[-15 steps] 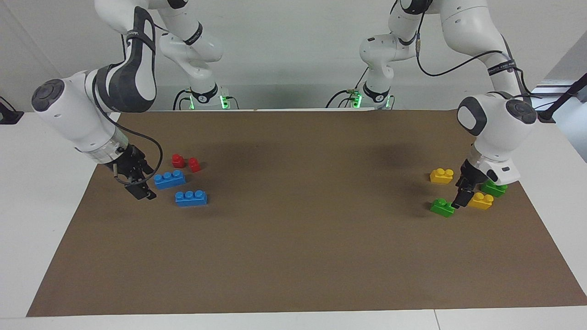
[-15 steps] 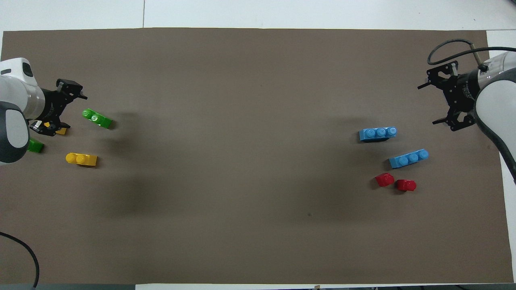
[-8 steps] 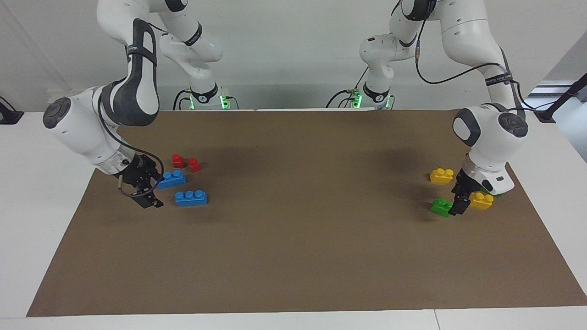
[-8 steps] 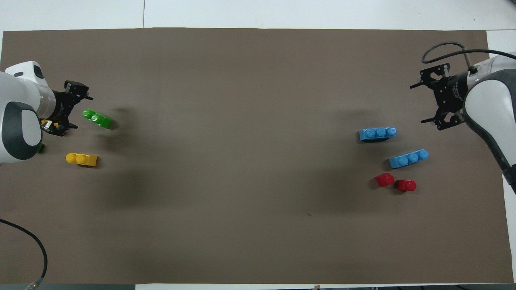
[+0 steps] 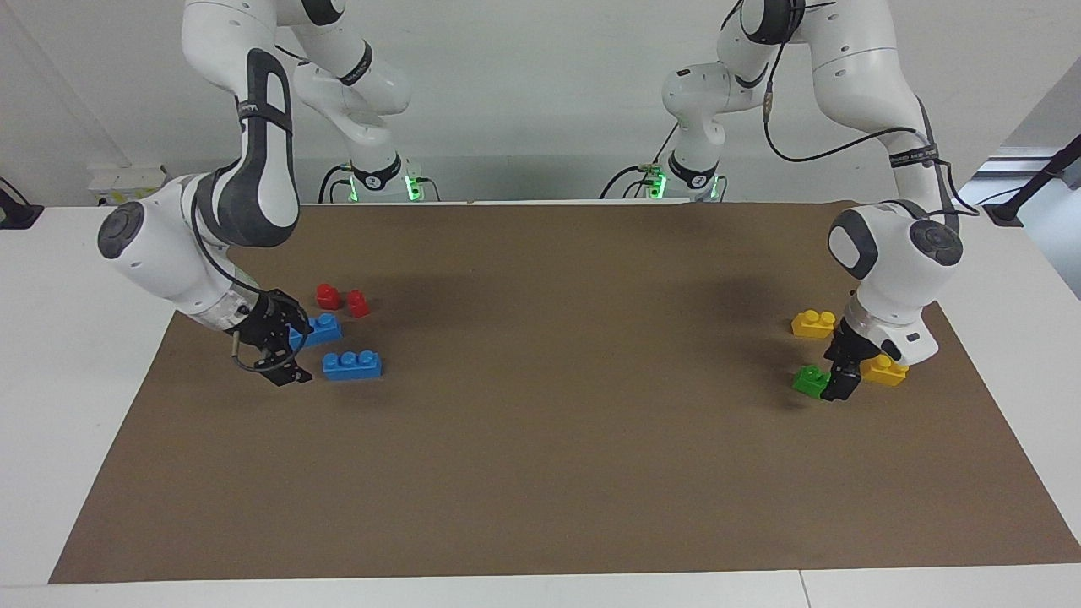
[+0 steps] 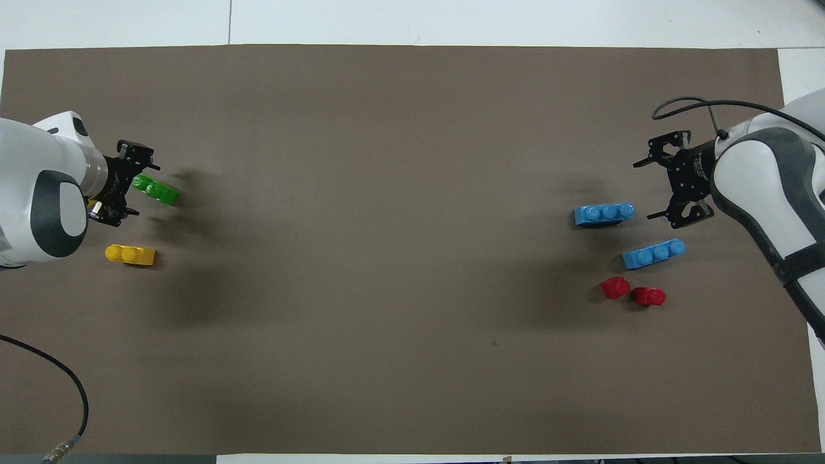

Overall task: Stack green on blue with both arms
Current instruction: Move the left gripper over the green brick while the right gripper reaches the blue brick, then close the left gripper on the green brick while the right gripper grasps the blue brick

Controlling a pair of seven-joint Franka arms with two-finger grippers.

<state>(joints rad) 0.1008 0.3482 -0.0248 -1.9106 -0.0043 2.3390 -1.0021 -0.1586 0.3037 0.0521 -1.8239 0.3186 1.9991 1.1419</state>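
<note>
- Two blue bricks lay toward the right arm's end: one blue brick (image 5: 352, 364) farther from the robots, the other blue brick (image 5: 319, 328) nearer.
- One green brick (image 5: 810, 381) showed; a second seen earlier was now hidden under the left arm.
- Two red bricks (image 5: 342, 300) sat nearer the robots than the blues; one yellow brick (image 5: 813, 323) and another yellow brick (image 5: 885, 371) flanked the left gripper (image 5: 841, 382).
- The left gripper, jaws spread, was down against the green brick, having closed in on it.
- The right gripper (image 5: 283, 355), also released and empty, had moved down just beside the blue bricks.
- Brown mat (image 5: 557, 439) covered the table.
</note>
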